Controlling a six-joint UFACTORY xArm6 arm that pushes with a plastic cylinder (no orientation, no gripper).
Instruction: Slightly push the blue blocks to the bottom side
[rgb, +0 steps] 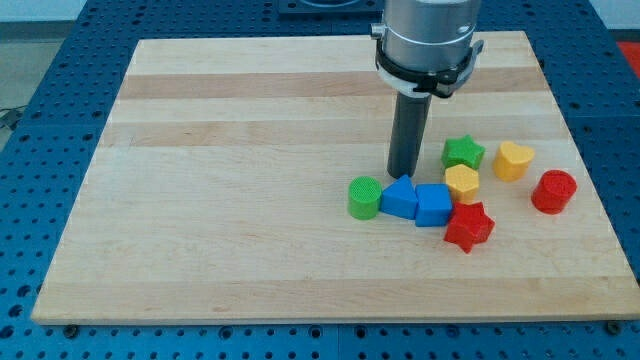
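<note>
Two blue blocks sit side by side near the middle-right of the wooden board (250, 120): a blue wedge-like block (399, 197) and, touching it on the view's right, a blue cube (433, 204). There are no fingers on this arm to open or close, only a dark rod. My tip (402, 176) stands at the top edge of the blue wedge-like block, touching it or very nearly so; I cannot tell which.

Progress, as a judgement: the rod is lined up behind the pair on the top side, so the approach looks done. Whether any push has begun cannot be read from one moment. The blue cube has no contact from my tip and will likely need its own nudge, or a push centred between the two.

Neighbours: green cylinder (365, 197) just beside the wedge on the view's left; yellow block (462, 183) touching or near the cube's upper right; red star (468, 226) against the cube's lower right corner. Green star (463, 153), yellow heart (513, 160) and red cylinder (553, 191) lie further right, apart from the blue pair.

Room: bare board runs below both blue blocks down to the bottom edge, ample for a slight push. The risk is the red star being dragged along by the cube.
</note>
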